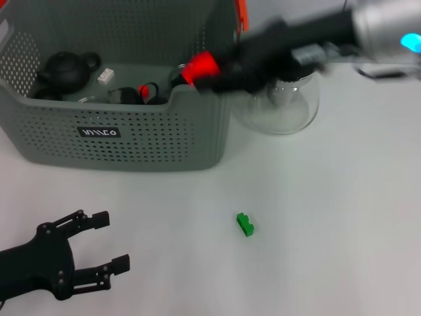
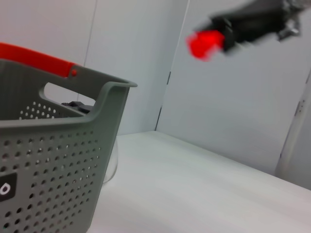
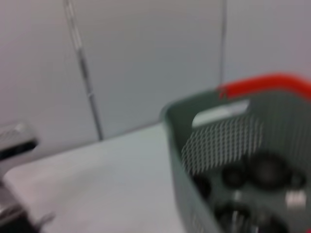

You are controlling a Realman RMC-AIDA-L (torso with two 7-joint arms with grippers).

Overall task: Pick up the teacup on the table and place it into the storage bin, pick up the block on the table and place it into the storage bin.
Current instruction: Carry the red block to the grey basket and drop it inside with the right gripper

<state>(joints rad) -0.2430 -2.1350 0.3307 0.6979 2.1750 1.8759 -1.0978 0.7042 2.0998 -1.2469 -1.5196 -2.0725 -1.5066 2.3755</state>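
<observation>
The grey perforated storage bin [image 1: 131, 141] stands at the back left, its orange-red handle piece [image 2: 36, 59] at the rim. My right gripper [image 1: 205, 72] reaches in from the right, above the bin's right rim, shut on a small red block [image 1: 200, 66]; the block [image 2: 204, 43] also shows in the left wrist view. A green block [image 1: 245, 224] lies on the white table in front of the bin. No teacup stands on the table; dark cup-like pieces [image 1: 123, 97] lie inside the bin. My left gripper [image 1: 113, 242] rests open at the near left.
A glass teapot [image 1: 279, 105] stands right beside the bin, under my right arm. Inside the bin are a black teapot [image 1: 64, 70], a small white piece [image 1: 105, 76] and a small red piece [image 1: 143, 90]. Bare table stretches right of the green block.
</observation>
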